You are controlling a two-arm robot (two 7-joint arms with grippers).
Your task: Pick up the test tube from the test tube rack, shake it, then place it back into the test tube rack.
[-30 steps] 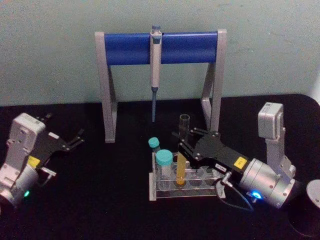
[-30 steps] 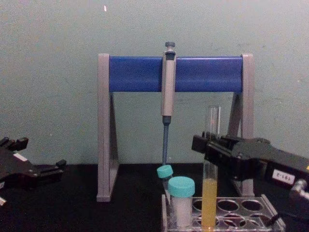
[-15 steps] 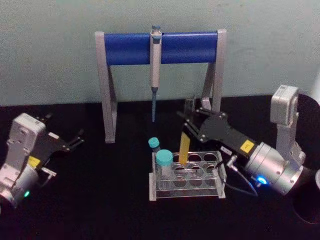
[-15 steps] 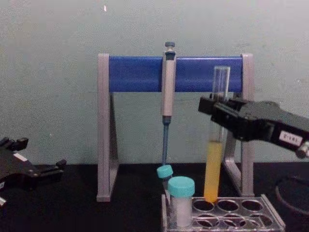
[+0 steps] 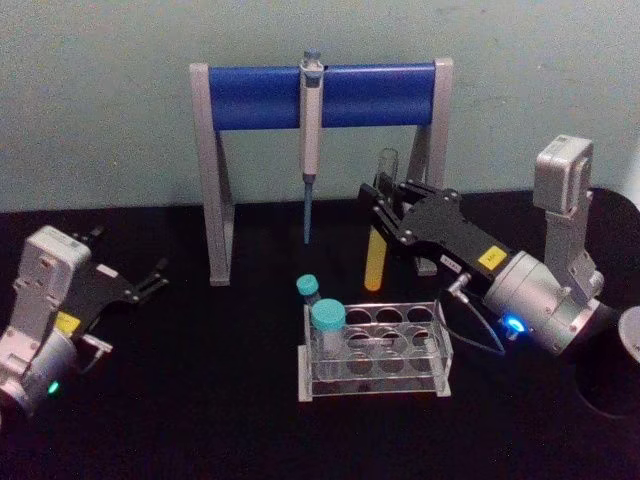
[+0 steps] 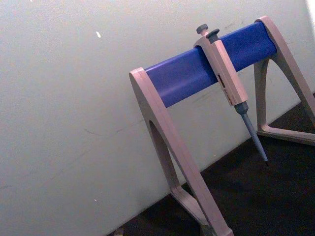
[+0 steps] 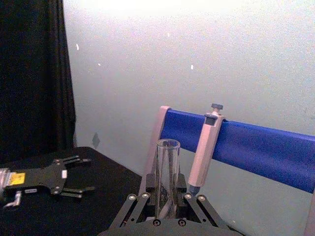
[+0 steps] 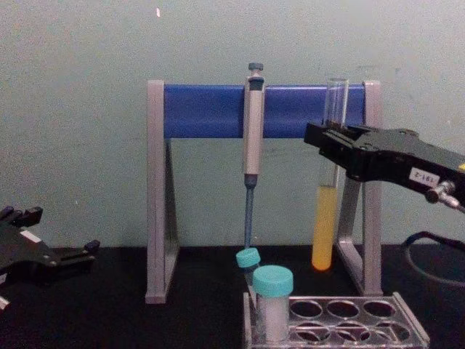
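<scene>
The test tube (image 8: pixel 325 218), clear glass with yellow-orange liquid in its lower part, hangs upright in the air above and behind the test tube rack (image 8: pixel 356 331). My right gripper (image 8: pixel 330 142) is shut on its upper part; in the head view the same gripper (image 5: pixel 385 213) holds the tube (image 5: pixel 375 262) beyond the clear rack (image 5: pixel 375 352). The tube's open top (image 7: pixel 167 167) rises between the fingers in the right wrist view. My left gripper (image 5: pixel 150 278) is parked far left, open and holding nothing, also seen as the left gripper (image 8: pixel 62 254) low at the chest view's edge.
Two teal-capped white vials (image 5: pixel 327 325) stand in the rack's left end. Behind it is a grey-and-blue pipette stand (image 5: pixel 320 95) with a pipette (image 5: pixel 311 140) hanging from its bar. A black table (image 5: pixel 200 420) carries everything, and a wall stands close behind.
The right gripper has lifted the test tube straight up out of its rack hole and a little back, so its bottom now hangs well above the rack. The left arm has not moved.
</scene>
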